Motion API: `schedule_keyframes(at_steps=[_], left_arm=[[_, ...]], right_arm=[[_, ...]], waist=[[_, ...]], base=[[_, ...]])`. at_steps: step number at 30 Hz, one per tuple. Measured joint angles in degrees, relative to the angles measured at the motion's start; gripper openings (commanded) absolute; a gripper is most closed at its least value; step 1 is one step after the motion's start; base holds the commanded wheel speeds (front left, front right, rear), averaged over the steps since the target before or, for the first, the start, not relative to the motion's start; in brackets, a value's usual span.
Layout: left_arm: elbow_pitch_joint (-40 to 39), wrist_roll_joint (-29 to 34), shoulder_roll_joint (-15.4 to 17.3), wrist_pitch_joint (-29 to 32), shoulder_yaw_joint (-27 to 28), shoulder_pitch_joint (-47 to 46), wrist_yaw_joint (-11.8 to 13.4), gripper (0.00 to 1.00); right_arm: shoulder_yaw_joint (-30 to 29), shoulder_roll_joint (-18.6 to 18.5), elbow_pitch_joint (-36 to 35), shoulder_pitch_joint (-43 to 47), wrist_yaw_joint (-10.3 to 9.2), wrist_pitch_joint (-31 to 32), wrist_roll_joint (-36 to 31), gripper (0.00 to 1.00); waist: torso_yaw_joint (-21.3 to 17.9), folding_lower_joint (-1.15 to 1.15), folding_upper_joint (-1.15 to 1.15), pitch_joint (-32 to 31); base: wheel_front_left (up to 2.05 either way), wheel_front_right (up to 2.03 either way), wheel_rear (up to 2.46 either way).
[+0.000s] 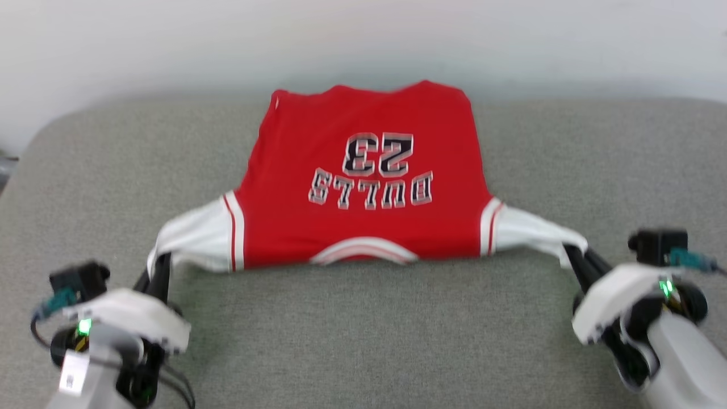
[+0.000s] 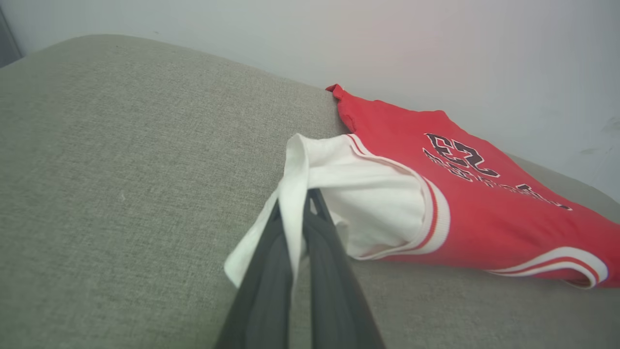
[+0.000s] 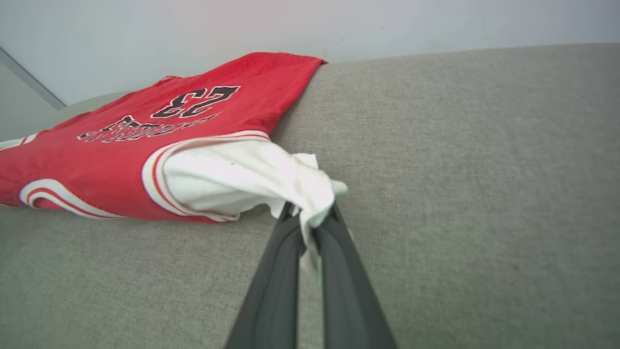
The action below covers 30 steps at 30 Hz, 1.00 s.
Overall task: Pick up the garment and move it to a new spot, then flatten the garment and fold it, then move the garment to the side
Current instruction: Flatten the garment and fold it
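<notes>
Held with its shoulder side raised over the grey cushion, toward its far edge below the pale wall: the jersey, print side up, with "23" and the lettering upside down in the head view. Drawn out sideways by its two white sleeves, each pulled to a point.

Pinched at the left sleeve end by the left gripper, pressed together on a bunch of white cloth. Pinched likewise at the right sleeve end by the right gripper, also clamped on cloth. Confirmed in both wrist views, with a white fold squeezed between the dark fingers.

Handling, as a judgement:
- Looks light, thin and limp, with no stiffness to hold a shape.
- Probably sags in the middle if lifted by the sleeves alone.
- Likely smooth enough to slide in a shallow pinch, so worth gripping deep.
- Seems unbreakable, though prone to wrinkling and dragging on the coarse cushion weave.
- Best held at paired points: sleeve ends or shoulders for spreading, hem corners for folding over.

Counted:
- One jersey, with two sleeves.
- Two grippers, each with two fingers.
- One cushion.
</notes>
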Motion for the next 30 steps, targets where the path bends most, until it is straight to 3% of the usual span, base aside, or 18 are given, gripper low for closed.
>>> schedule_keyframes(at_steps=[4, 11, 18, 24, 25, 26, 27, 30], left_arm=[[-5.68, -0.78, 1.25, 0.86, 0.29, 8.17, 2.18, 0.00], [-20.17, -2.53, 3.99, 3.66, 1.75, 22.76, 8.64, 0.00], [-32.70, -5.10, 6.34, 7.33, 3.57, 36.38, 14.88, 0.00], [-37.52, -6.03, 6.35, 8.27, 3.80, 40.91, 17.44, 0.00], [-37.87, -5.56, 6.35, 8.29, 3.46, 40.96, 17.81, 0.00], [-38.12, -4.88, 6.35, 8.26, 3.05, 40.92, 18.19, 0.00], [-38.40, -4.12, 6.30, 8.13, 2.53, 40.79, 18.38, 0.00], [-38.78, -2.41, 5.30, 7.47, 1.24, 39.47, 19.45, 0.00]], right_arm=[[-2.81, -0.59, -5.42, 8.51, 0.00, 2.66, -1.09, 0.00], [-13.03, 1.12, -16.71, 24.30, 0.02, 9.91, -7.02, 0.00], [-22.93, 8.99, -30.96, 39.49, 0.02, 20.60, -15.46, 0.00], [-25.82, 13.56, -36.54, 45.71, 0.02, 26.16, -18.76, 0.00], [-25.75, 13.82, -36.50, 45.84, 0.02, 26.60, -19.08, 0.15], [-25.74, 14.01, -36.42, 45.82, 0.01, 26.62, -19.07, 0.50], [-25.83, 14.13, -36.21, 45.73, 0.01, 26.83, -18.66, 1.00], [-25.63, 14.43, -36.16, 44.96, -0.01, 25.53, -18.36, 1.00]], waist=[[0.14, 0.00, 0.00, -2.94], [0.18, 0.00, 0.00, -6.31], [-0.19, 0.01, 0.00, -7.60], [0.08, 0.01, 0.00, -7.68], [0.13, 0.01, 0.00, -7.63], [0.23, 0.01, 0.00, -7.58], [0.36, 0.01, 0.00, -7.55], [1.10, 0.01, 0.00, -7.48]], base=[[0.00, 0.00, 0.00], [0.00, 0.00, 0.00], [0.00, 0.00, 0.00], [0.00, 0.00, 0.00], [0.00, 0.00, 0.00], [0.00, 0.00, 0.00], [0.00, 0.00, 0.00], [0.00, 0.00, 0.00]])
